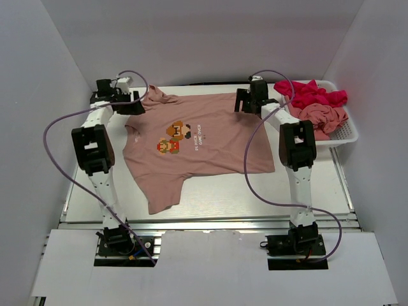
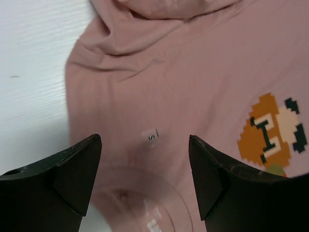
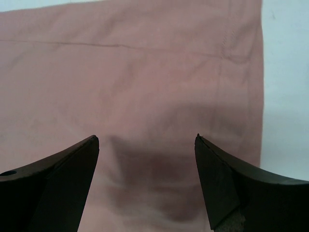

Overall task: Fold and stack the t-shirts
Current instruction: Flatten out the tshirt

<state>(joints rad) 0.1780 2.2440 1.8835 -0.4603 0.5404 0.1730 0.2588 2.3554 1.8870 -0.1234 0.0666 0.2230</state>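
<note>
Both arms rise from the near edge of the surface point(image 1: 210, 201), elbows high, reaching forward. Between them the printed salmon t-shirt point(image 1: 210, 150) lies spread flat. The left pincer point(image 2: 145, 140), fingers apart, hangs over its shoulder by the collar. The right pincer point(image 3: 147, 137), likewise apart, hangs over the far hem corner. Far right, a basket point(image 1: 349, 134) holds a magenta t-shirt point(image 1: 312, 95) and another salmon one point(image 1: 324, 118).

Around me: plain white walls point(image 1: 57, 51) on the left, far and right sides. Below me: one white table point(image 1: 223, 199), evenly lit.
</note>
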